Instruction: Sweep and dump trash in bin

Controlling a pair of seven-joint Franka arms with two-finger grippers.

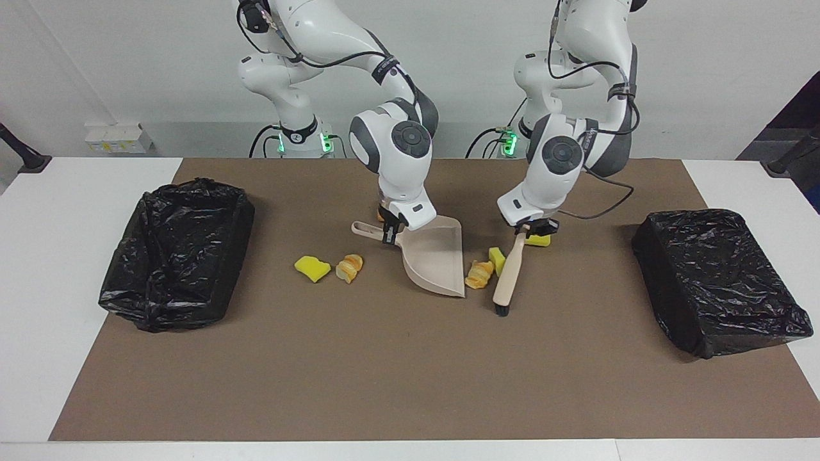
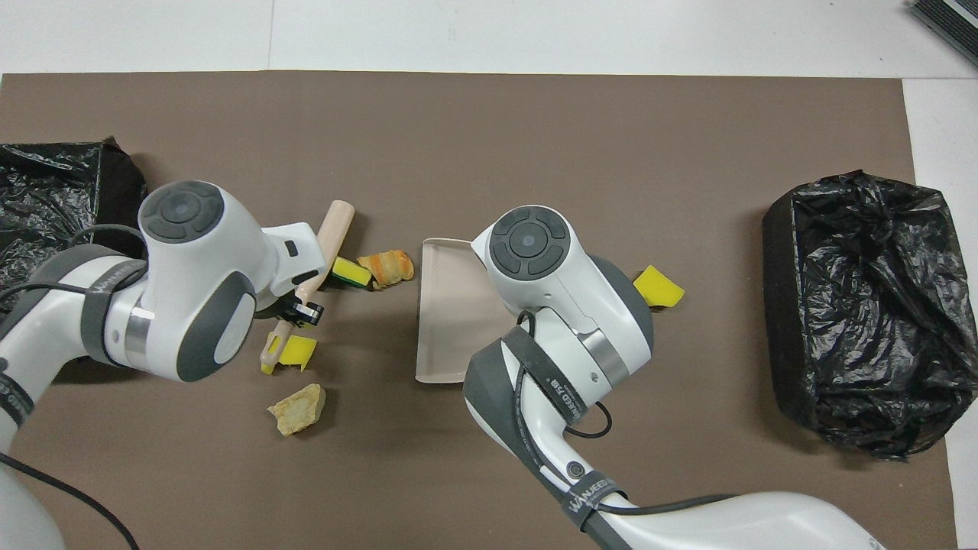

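My right gripper is shut on the handle of the beige dustpan, whose mouth rests on the mat. My left gripper is shut on the brush, with its bristles down. Between the brush and the dustpan's mouth, a yellow sponge touches a bread piece. More trash lies around: a yellow sponge under my left gripper, a tan chunk nearer the robots, and a yellow wedge with a bread piece toward the right arm's end.
A bin lined with a black bag stands at the right arm's end of the brown mat. Another black-bagged bin sits at the left arm's end.
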